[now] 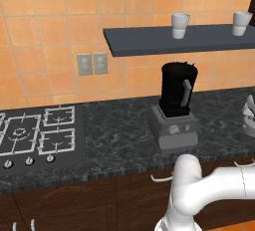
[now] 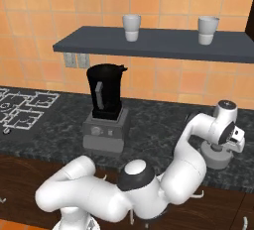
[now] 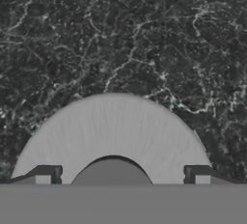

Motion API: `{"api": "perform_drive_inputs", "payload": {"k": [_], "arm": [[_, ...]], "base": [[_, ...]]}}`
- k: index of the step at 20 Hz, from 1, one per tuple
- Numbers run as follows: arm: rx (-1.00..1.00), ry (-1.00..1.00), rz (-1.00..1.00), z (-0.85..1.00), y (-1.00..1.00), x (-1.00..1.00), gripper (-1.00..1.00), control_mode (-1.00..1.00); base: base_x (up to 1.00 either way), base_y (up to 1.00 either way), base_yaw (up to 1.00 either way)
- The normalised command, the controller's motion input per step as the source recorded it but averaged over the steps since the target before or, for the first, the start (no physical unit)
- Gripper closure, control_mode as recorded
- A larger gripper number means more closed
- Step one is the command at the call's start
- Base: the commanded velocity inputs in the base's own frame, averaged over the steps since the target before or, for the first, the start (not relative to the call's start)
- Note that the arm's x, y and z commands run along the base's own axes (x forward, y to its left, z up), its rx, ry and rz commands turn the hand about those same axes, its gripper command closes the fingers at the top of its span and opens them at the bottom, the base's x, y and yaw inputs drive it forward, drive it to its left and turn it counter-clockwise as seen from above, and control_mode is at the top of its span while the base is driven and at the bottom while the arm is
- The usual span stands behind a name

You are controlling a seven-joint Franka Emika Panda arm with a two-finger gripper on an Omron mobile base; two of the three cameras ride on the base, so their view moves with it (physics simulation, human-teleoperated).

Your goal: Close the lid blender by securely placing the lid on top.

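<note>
The hand (image 3: 120, 179) hung low over the lid (image 3: 111, 131), its fingers apart, one on each side of the middle bump; I could not tell if they touched it. The lid (image 2: 217, 158) lay on the dark worktop (image 2: 158, 120), well apart from the blender (image 2: 105, 110), whose jar stood open. Two cups (image 2: 131, 27) sat on a shelf (image 2: 149, 45).

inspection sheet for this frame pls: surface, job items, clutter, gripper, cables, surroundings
Surface: dark marbled counter.
Job's things: blender upright on the counter, jar top uncovered; lid on the counter to its right, under the hand.
Clutter: nothing seen on the counter.
Grippers: gripper open, fingertips straddling the lid's centre knob, not yet closed.
Cables: nothing seen.
Surroundings: gas hob, two wall sockets, shelf with two white cups, orange tiles.
</note>
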Motion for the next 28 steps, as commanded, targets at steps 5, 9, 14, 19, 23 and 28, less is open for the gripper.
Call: {"api": "perform_drive_inputs", "payload": {"k": [5, 9, 14, 19, 23, 28], "arm": [[0.00, 0.06, 0.00, -0.32, 0.10, -0.07, 1.00, -1.00], [0.00, 0.05, 0.00, -0.30, 0.14, -0.10, 1.00, -1.00], [0.00, 0.00, 0.00, -0.06, 0.01, -0.02, 1.00, -1.00], [0.00, 0.00, 0.00, 0.00, 0.00, -0.03, 1.00, -1.00], [0.00, -0.04, 0.01, 0.31, 0.00, -0.25, 1.00, -1.00], [0.00, -0.10, 0.05, 0.68, 0.05, -0.37, 1.00, -1.00]], "base": [[0.00, 0.00, 0.00], [0.00, 0.00, 0.00], [0.00, 0.00, 0.00], [0.00, 0.00, 0.00], [0.00, 0.00, 0.00], [0.00, 0.00, 0.00]]}}
